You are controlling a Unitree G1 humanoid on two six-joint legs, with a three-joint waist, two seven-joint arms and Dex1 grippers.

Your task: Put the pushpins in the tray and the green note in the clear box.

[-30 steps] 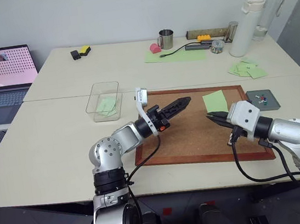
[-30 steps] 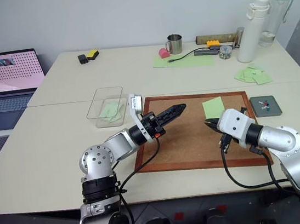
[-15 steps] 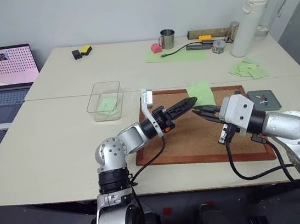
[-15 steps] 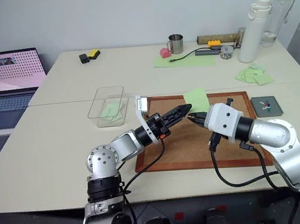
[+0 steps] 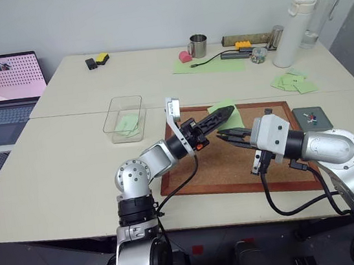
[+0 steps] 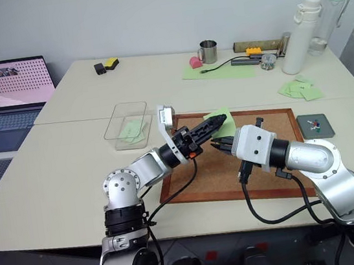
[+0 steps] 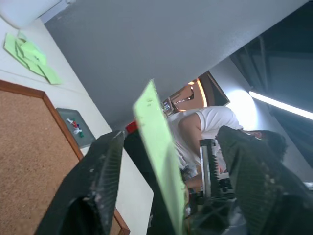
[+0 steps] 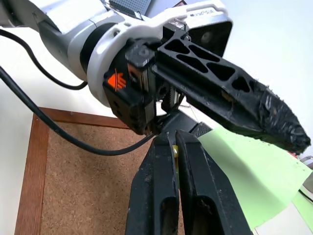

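Above the corkboard's middle, my right gripper (image 5: 222, 133) is shut on the green note (image 5: 224, 107), which stands up from its tips. The left gripper (image 5: 227, 117) points right at it. In the left wrist view the green note (image 7: 156, 147) is edge-on between that gripper's two fingers (image 7: 102, 181), with a gap on each side, so it is open. At the right of the table lies the tray (image 5: 320, 125), holding several pushpins (image 5: 310, 115). The clear box (image 5: 112, 108) stands left of the corkboard with green notes inside.
The wood-framed corkboard (image 5: 227, 165) lies under both grippers. A heap of green notes (image 5: 293, 81) is beyond the tray. Two bottles (image 5: 293, 25), a mug (image 5: 196, 46) and a large green sheet (image 5: 207, 64) are at the back. A laptop (image 5: 5, 90) sits at the far left.
My right gripper has carried the green note up and left, from the corkboard's right side to the left gripper's tips. The left gripper's fingers now stand on either side of the note.
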